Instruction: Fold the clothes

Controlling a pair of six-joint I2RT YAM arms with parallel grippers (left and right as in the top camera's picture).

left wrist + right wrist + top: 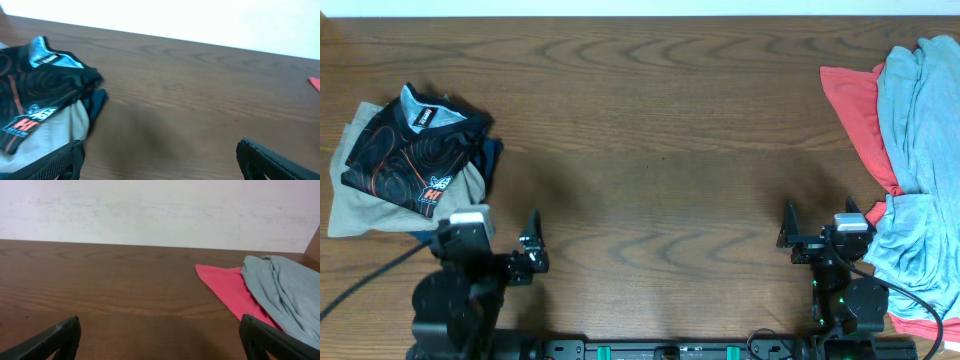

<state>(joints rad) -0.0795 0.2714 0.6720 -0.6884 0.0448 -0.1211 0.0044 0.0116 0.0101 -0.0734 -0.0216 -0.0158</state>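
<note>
The black jersey (415,150) with orange contour lines and logos lies folded on top of a stack at the table's left side, over a beige garment (370,212). It also shows in the left wrist view (35,95) at the left. My left gripper (532,248) is open and empty, near the front edge, right of the stack. In its wrist view (160,160) only bare wood lies between the fingers. My right gripper (790,235) is open and empty near the front right, and its wrist view (160,337) shows wood and, at the right, clothes.
A heap of unfolded clothes lies at the right: a red garment (860,110) and light blue-grey ones (920,120), also in the right wrist view (225,290). A dark blue garment edge (490,160) peeks from the left stack. Brown wooden table (650,130).
</note>
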